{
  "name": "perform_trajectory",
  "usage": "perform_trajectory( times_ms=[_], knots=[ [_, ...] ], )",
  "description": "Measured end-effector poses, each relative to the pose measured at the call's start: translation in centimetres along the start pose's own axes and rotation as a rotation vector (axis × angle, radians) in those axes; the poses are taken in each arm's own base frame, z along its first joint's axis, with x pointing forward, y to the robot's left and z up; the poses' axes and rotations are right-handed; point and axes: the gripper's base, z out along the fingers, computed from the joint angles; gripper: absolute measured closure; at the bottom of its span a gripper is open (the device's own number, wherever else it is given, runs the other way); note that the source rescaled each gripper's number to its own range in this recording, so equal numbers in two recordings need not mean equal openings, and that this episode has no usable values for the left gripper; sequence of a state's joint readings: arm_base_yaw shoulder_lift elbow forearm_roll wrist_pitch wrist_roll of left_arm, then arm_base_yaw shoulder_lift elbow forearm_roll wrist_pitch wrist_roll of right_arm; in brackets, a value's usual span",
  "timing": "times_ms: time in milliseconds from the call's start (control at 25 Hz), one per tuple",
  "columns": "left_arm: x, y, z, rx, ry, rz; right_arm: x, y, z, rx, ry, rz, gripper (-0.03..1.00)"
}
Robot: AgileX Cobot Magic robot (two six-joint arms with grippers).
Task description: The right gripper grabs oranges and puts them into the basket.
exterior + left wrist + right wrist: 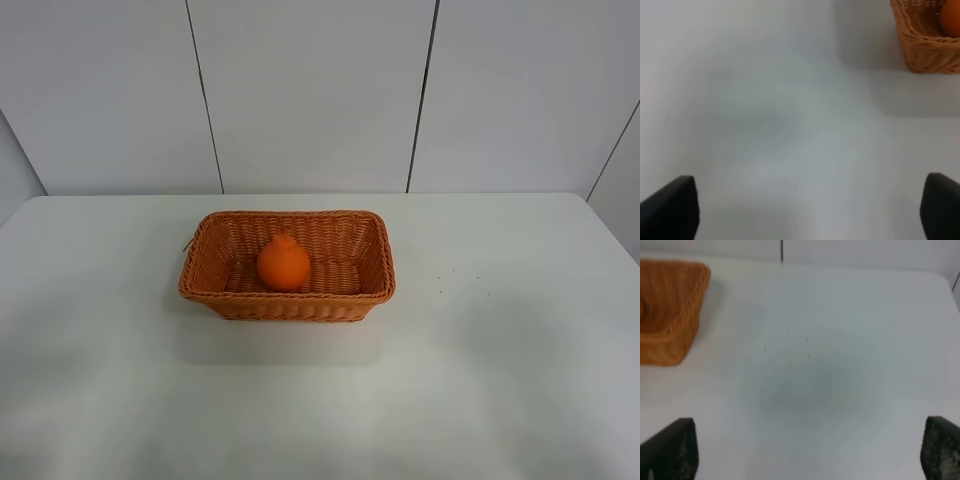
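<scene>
**Sitting in the basket: one orange, both grippers wide and empty**

Resting upright inside the basket (pixel 287 300), the orange (pixel 283 265) sits on the woven floor, left of the basket's middle and close to the near wall, knobbed top up. It stands taller than the rim beside it.

Basket lies on the white bench (pixel 500 380), long side across the exterior high view, a little left of centre and nearer the far edge than the near one. Far rim is close to the bench's back edge, where grey wall panels begin. A loose strand sticks out at its far left corner.

Open room: bare bench on the left, on the right and across the whole near half. A few dark specks (pixel 450 275) lie to the right of the basket, apart from it.

Neither arm shows in the high view.

Left gripper (pixel 807 210): only the two dark finger tips show at the frame corners, spread wide, nothing between them, bare bench beneath. One corner of the basket (pixel 927 42) and a sliver of orange (pixel 951 17) show well ahead of it.

Right gripper (pixel 810 450): fingers likewise spread wide and empty over bare bench, the specks (pixel 807 347) ahead. The basket's end wall (pixel 670 310) shows off to one side, well apart.
</scene>
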State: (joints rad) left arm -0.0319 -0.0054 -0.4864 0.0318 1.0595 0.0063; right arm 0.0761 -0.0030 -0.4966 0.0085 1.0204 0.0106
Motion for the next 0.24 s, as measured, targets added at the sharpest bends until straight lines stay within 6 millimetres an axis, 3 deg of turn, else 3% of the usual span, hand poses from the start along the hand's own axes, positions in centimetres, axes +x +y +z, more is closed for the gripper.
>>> perform_trajectory(
  times_ms=[240],
  knots=[
    [0.00,0.00,0.00,0.000,0.000,0.000,0.00,-0.07,0.00,0.007,0.000,0.008,-0.02]
  ],
)
